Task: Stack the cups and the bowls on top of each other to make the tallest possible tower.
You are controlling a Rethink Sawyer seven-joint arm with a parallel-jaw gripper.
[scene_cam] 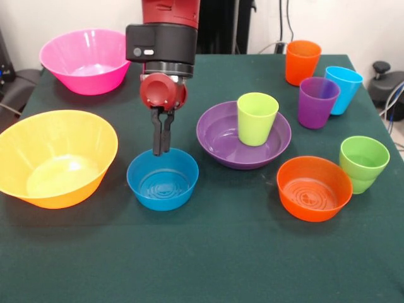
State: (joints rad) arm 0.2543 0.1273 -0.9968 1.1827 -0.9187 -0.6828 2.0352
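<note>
hovering tool (pixel 161 150), fingers open, just above small blue bowl's (pixel 162 180) far rim

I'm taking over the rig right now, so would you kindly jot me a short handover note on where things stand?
Pincer: open just above the far rim of the small blue bowl, which sits on the table.
Done: lime-yellow cup stands upright in the wide purple bowl.
Loose: pink bowl, yellow-orange bowl, small orange bowl, and orange, purple, light blue and green cups.
Left: blue bowl onto the lime-yellow cup, then keep stacking.
</note>
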